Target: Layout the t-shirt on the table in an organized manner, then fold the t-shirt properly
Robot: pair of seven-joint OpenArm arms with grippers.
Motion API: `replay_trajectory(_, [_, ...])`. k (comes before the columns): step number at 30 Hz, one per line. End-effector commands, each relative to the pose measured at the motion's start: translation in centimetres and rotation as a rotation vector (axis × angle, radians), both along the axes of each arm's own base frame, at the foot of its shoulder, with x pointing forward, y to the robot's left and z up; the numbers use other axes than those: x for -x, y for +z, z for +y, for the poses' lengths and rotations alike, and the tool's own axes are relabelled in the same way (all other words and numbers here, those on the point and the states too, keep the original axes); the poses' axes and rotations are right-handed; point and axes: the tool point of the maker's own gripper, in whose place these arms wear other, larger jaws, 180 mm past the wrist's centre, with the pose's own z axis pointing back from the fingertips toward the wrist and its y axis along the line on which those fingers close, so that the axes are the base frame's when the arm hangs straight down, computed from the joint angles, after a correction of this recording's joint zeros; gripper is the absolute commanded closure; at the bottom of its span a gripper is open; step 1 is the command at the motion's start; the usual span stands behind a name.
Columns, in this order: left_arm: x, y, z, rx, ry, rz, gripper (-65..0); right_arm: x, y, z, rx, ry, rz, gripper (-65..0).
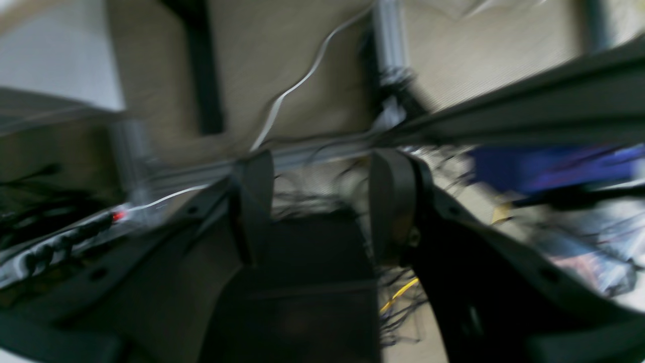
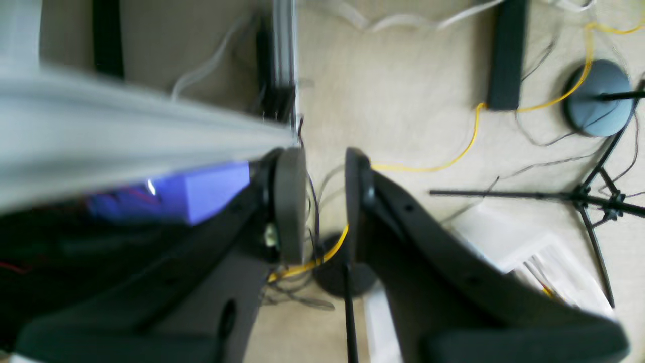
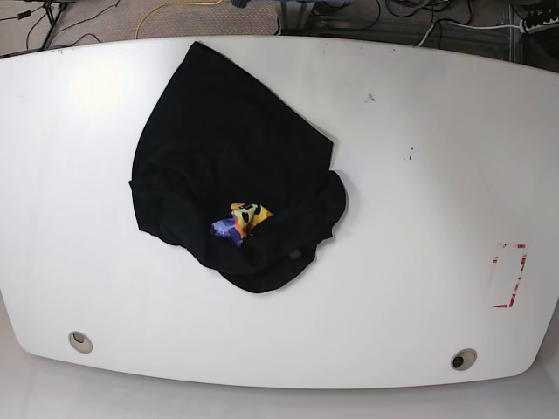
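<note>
Black t-shirt (image 3: 229, 166) heaped in a rumpled mound on white bench (image 3: 419, 227), left of centre in base view, top edge reaching toward far rim. Front mostly folded under; only a scrap of yellow-orange face print (image 3: 251, 215) w/ purple patch (image 3: 225, 229) peeking from a fold near lower middle. Sleeves not distinguishable in the bunch.

Elsewhere on bench: red-outlined rectangle mark (image 3: 508, 275) near right edge, well apart from shirt; two round grommet holes, one at near-left (image 3: 80, 341), one at near-right (image 3: 463, 359); small dark specks (image 3: 408, 155) right of shirt. No containers seen anywhere.

Neither arm in base view. Left end effector (image 1: 322, 201) seen only in its wrist cam, blurred, fingers parted w/ wide gap, nothing between them; below it floor, cables, dark box (image 1: 302, 282). Right end effector (image 2: 325, 201) in its wrist cam, fingers apart by a narrower gap, holding nothing; beige floor, yellow cable (image 2: 453, 156), tripod legs (image 2: 594, 201) beneath. Neither touching shirt or bench.
</note>
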Motion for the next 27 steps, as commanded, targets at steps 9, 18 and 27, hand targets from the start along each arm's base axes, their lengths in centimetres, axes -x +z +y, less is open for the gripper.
replay_trajectory(9, [-4.2, 5.4, 2.2, -0.049, 0.033, -0.173, -27.8, -3.5, 3.9, -0.5, 0.021, 0.008, -0.134, -13.0])
replay_trajectory(18, [-8.4, 6.4, 2.7, -0.062, 0.036, -0.297, -27.5, -7.4, 5.2, -0.9, 0.043, 0.013, -0.242, -13.0])
replay_trajectory(27, [-13.4, 7.8, 2.6, -0.062, 0.041, -0.443, -27.5, -11.8, 6.1, -2.3, 0.076, -0.004, -0.360, -13.0])
